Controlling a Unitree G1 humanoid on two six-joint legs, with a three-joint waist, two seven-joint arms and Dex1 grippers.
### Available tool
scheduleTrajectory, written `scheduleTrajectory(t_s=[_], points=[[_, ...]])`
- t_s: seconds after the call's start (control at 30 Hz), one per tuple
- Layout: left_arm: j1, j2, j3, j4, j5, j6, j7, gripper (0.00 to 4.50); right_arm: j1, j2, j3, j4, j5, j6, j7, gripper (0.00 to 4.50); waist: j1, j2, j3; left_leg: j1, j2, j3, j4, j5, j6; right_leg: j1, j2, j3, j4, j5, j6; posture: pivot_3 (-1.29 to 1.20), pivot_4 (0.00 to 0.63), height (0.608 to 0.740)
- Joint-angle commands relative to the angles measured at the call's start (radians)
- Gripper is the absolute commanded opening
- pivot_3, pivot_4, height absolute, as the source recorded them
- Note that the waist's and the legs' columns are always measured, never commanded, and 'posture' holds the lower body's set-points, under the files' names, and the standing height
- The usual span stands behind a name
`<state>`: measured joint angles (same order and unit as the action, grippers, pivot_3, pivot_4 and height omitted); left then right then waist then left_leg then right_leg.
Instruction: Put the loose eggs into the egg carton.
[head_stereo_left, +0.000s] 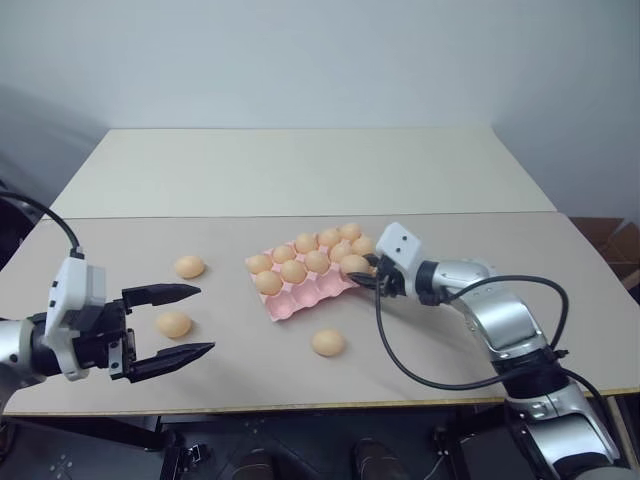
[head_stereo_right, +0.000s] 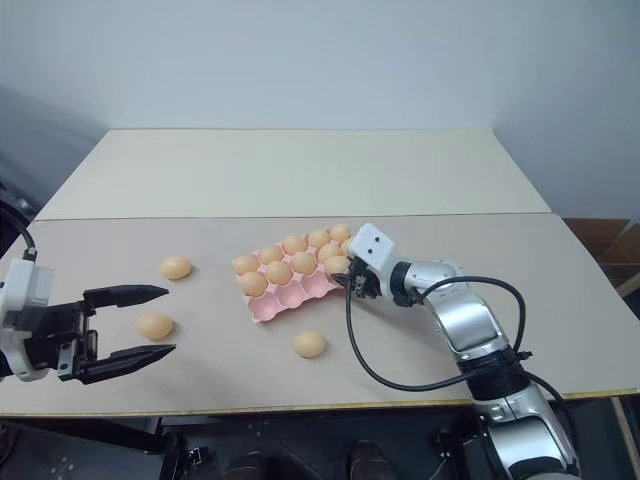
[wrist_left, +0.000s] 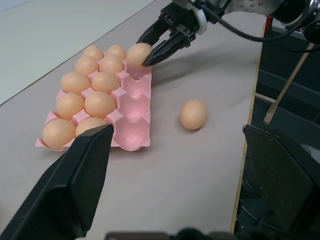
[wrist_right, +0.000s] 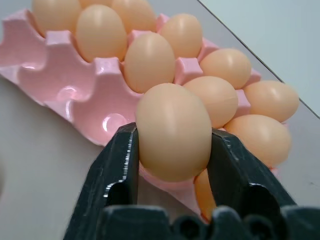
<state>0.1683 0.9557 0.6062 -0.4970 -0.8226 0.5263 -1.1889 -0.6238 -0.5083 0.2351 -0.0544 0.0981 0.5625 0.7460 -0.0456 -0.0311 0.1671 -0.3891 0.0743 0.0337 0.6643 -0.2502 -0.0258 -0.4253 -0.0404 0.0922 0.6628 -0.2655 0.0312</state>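
Eggs and a pink egg carton (head_stereo_left: 300, 300) sit on a pale tabletop (head_stereo_left: 450, 330), and we see both robot arms reaching over it. The carton lies near the middle of the table, set at a slant. Its two far rows are filled with orange-tan eggs, while the nearest row has empty cups.

At the carton's right end, the right gripper (wrist_right: 172, 145) has its two black fingers (wrist_right: 112, 165) pressed against either side of one egg (wrist_right: 172, 131), gripping it. In the right wrist view, this egg sits between the jaws just over the carton's edge, beside the filled cups. We cannot tell whether it touches the carton.

Three loose eggs lie on the bare table. One (head_stereo_left: 189, 267) is to the left of the carton. A second (head_stereo_left: 173, 324) lies nearer the table's front edge, between the spread fingertips of the left gripper (head_stereo_left: 195, 320) as seen from the head cameras. The third (head_stereo_left: 327, 343) lies in front of the carton, near its empty row.

The left gripper hangs over the left part of the table with its jaws wide apart, holding nothing, its fingers pointing toward the carton.
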Motion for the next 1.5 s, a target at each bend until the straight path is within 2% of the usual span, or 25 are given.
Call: scheduleTrajectory(t_s=[0.03,0.13,0.33,0.4,0.5,0.63,0.8,1.0,1.3,1.5], points=[[0.006,-0.001,0.033,-0.023,-0.006,-0.013,0.003,4.50,-0.023,0.006,-0.025,-0.011,-0.004,-0.037,-0.010,3.49,0.000,0.000,0.000,0.000,0.000,0.000,0.000,0.000,0.000,0.000,0.000,0.000,0.000,0.000,0.000,0.00,0.150,0.740],[0.009,0.000,0.040,-0.018,-0.005,-0.013,0.002,4.50,-0.011,-0.008,-0.072,-0.062,0.041,-0.023,0.014,4.48,0.000,0.000,0.000,0.000,0.000,0.000,0.000,0.000,0.000,0.000,0.000,0.000,0.000,0.000,0.000,0.00,0.150,0.740],[0.015,0.011,0.077,0.037,-0.003,-0.019,-0.032,4.50,0.070,-0.115,-0.216,-0.177,0.179,-0.055,0.147,4.48,0.006,0.000,0.000,0.000,0.000,0.000,0.000,0.000,0.000,0.000,0.000,0.000,-0.001,0.000,0.000,0.00,0.150,0.740],[0.018,0.019,0.096,0.060,0.004,-0.024,-0.053,4.50,0.111,-0.172,-0.283,-0.190,0.260,-0.084,0.247,4.48,0.006,0.000,0.000,0.000,0.000,0.000,0.000,0.000,0.000,0.001,0.000,0.000,-0.001,0.000,0.000,0.00,0.150,0.740],[0.022,0.029,0.113,0.088,0.021,-0.031,-0.072,4.50,0.197,-0.297,-0.374,-0.188,0.370,-0.162,0.477,4.48,0.007,0.000,0.000,0.000,0.000,0.000,0.000,0.000,0.000,0.001,0.000,-0.001,-0.001,0.000,0.000,0.00,0.150,0.740],[0.040,0.030,0.138,0.106,0.029,-0.029,-0.097,4.50,0.267,-0.408,-0.429,-0.154,0.445,-0.213,0.659,4.48,-0.002,0.000,0.000,0.002,0.000,0.000,0.000,0.000,0.000,0.002,0.000,0.000,-0.001,0.000,0.000,0.00,0.150,0.740],[0.112,0.037,0.198,0.142,0.045,-0.025,-0.158,4.50,0.298,-0.455,-0.443,-0.117,0.450,-0.256,0.713,4.48,-0.014,-0.001,0.000,0.003,0.000,0.000,0.000,0.000,0.000,0.003,0.000,0.000,-0.001,0.000,0.000,0.00,0.150,0.740],[0.121,0.031,0.209,0.119,0.036,-0.021,-0.152,4.50,0.271,-0.403,-0.362,-0.170,0.405,-0.239,0.601,4.48,-0.010,-0.001,0.000,0.003,0.000,0.000,0.000,0.000,0.000,0.003,0.000,0.000,-0.001,0.000,0.000,0.00,0.150,0.740],[0.075,0.032,0.144,0.110,0.030,-0.022,-0.137,4.50,0.186,-0.208,-0.058,-0.237,0.208,-0.278,0.459,4.48,-0.006,-0.001,0.000,0.001,0.000,0.000,0.000,0.000,0.000,0.001,0.000,0.000,0.000,0.000,0.000,0.00,0.150,0.740],[0.061,0.028,0.123,0.102,0.038,-0.028,-0.128,4.50,0.129,-0.072,0.123,-0.176,0.060,-0.292,0.377,4.48,0.000,-0.001,0.000,0.001,0.000,0.000,0.000,0.000,0.000,0.001,0.000,0.000,0.000,0.000,0.000,0.00,0.150,0.740]])
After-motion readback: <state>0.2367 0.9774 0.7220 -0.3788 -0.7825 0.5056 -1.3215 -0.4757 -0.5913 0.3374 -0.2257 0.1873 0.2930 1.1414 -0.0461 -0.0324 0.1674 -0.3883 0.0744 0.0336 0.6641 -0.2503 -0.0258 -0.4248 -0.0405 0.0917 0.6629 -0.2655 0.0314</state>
